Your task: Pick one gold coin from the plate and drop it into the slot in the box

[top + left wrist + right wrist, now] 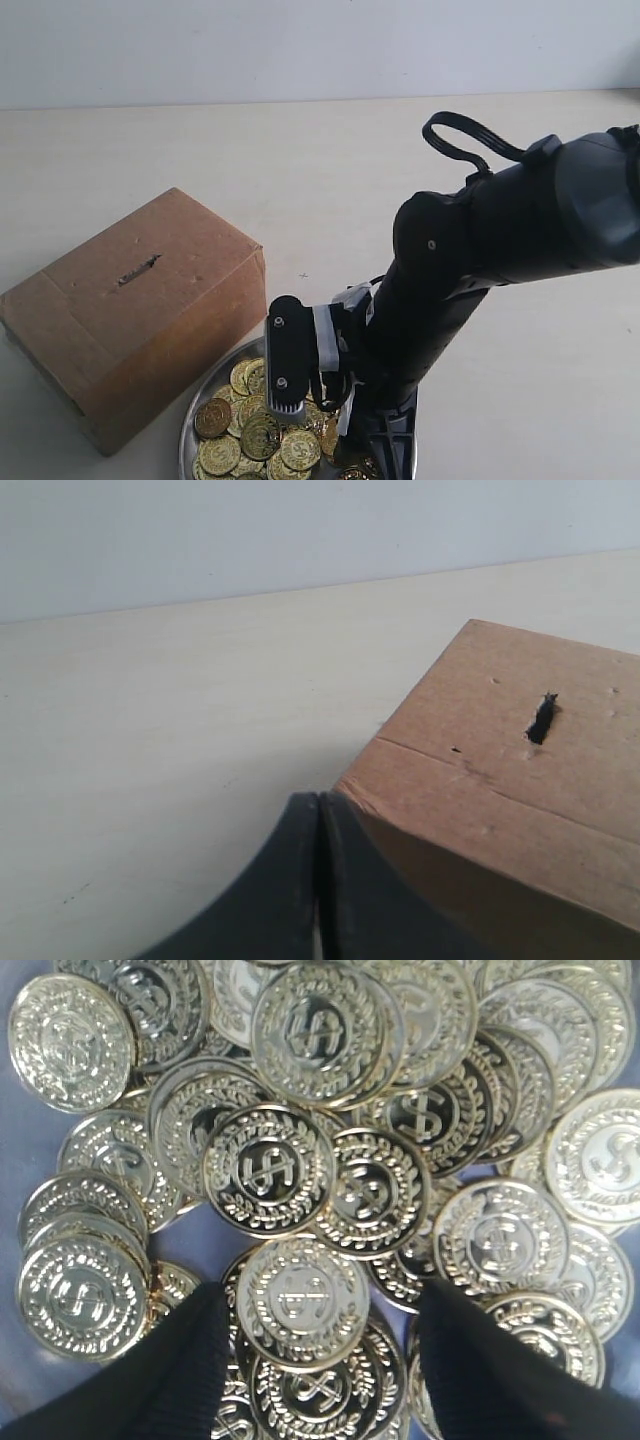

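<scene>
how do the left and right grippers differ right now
The left gripper has its fingers pressed together with nothing between them, while the right gripper has its fingers spread apart. The left gripper sits beside a corner of the box. The right gripper hangs over the coins heaped in the plate, with one coin lying between its fingers, not pinched. Both have dark fingers.

The right end effector [385, 455] covers the plate [188, 430] beneath and behind it; the exterior view's bottom edge cuts both. Beside the left end effector [319, 810], the box [500, 780] runs off frame.
</scene>
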